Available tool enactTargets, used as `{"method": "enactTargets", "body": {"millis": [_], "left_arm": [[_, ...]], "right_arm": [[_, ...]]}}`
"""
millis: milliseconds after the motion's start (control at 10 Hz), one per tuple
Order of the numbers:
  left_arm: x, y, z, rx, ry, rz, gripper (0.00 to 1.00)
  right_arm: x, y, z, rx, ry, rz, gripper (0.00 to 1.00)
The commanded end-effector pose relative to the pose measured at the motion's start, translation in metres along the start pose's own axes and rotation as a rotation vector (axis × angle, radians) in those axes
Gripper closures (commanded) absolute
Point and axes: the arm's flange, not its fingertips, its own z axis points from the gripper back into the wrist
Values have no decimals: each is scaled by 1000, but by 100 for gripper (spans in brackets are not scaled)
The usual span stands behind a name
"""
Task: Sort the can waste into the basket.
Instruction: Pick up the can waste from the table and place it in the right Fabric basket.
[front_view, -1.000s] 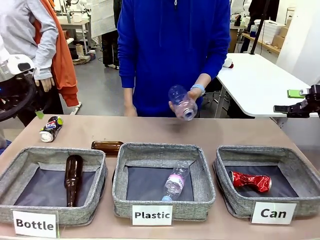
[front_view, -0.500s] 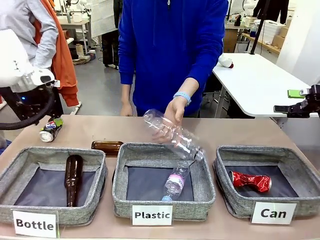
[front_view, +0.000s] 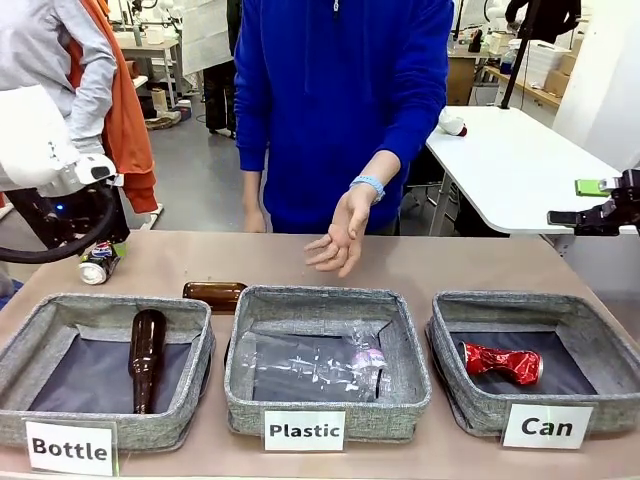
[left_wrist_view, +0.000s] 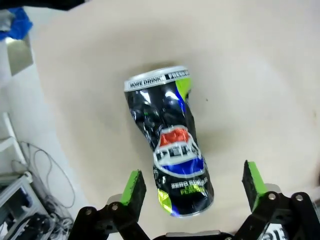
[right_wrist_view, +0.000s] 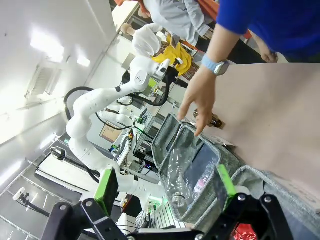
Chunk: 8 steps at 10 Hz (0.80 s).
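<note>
We judge that the main risk is a bad grip on the dark can (left_wrist_view: 172, 150). It is crushed and dented, and in the left wrist view it lies a little slanted to the line between the pads. Closing fingers may therefore meet an uneven side, and the can may turn or slip out.

The second risk is the long way to go. In the front view this can lies on the table (front_view: 470, 265) at the left, behind the Bottle basket (front_view: 100, 303), while the Can basket (front_view: 455, 395) stands at the lower right. With a weak hold it may fall into a wrong basket on the way. The person's hand (front_view: 335, 245) hangs over the middle of the table, above the Plastic basket (front_view: 245, 400), and an arm crossing there could meet it.

The left gripper (left_wrist_view: 193, 179) is wide open and holds nothing. The near end of the dark can shows between its green pads with a gap at each side, and we see no contact. The right gripper (right_wrist_view: 166, 185) is also fully open and empty. It is at the right edge of the front view, well apart from both cans. The red can (front_view: 502, 362) lies already inside the Can basket.
</note>
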Motion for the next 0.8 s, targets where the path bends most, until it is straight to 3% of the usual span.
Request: {"method": "enactTargets", "body": {"millis": [0,600,700], "left_arm": [[13,-2,-14,30,10,1,0],[22,-4,-35,85,14,46,0],[23,-4,-35,93,5,40,59]], "right_arm": [[0,2,1,1,13,6,0],[0,2,1,1,13,6,0],[0,2,1,1,13,6,0]]}}
